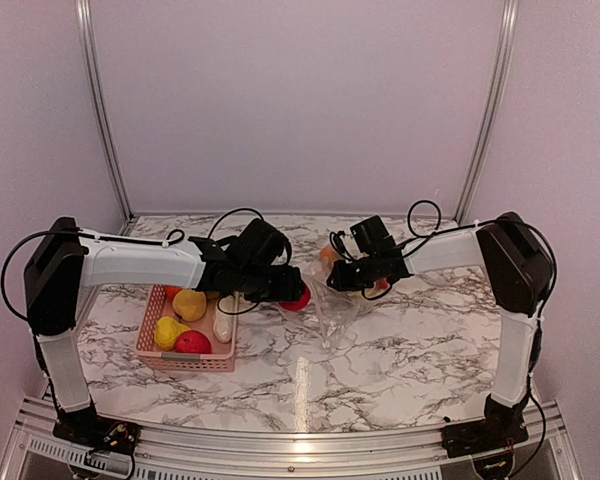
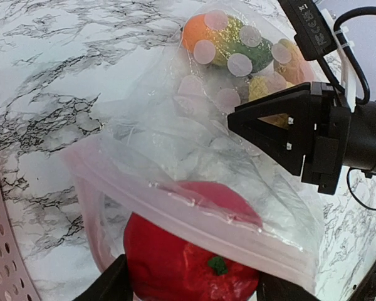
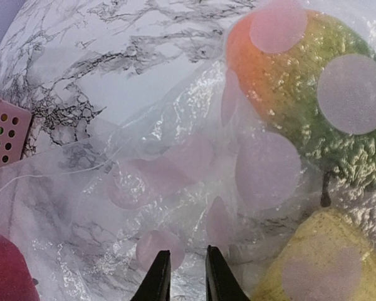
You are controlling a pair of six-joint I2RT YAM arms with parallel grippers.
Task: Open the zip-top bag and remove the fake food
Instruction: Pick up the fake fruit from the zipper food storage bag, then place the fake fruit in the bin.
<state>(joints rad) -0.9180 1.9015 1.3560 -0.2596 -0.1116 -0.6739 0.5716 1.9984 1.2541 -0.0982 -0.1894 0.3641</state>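
A: Which step?
B: Removal: left fingers (image 2: 109, 285) clamp a red fruit (image 2: 175, 257) at the zip-top bag (image 1: 332, 305) mouth, centre frame; right fingers (image 3: 158, 279) stand slightly apart at its film.
A: Next?
B: Probably drawing it clear toward the pink basket (image 1: 180, 359).

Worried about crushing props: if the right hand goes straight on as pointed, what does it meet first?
The zip-top bag: its film lies at the tips of the right hand. Behind it, probably the marble table; the orange-green fruit sits off to the side.
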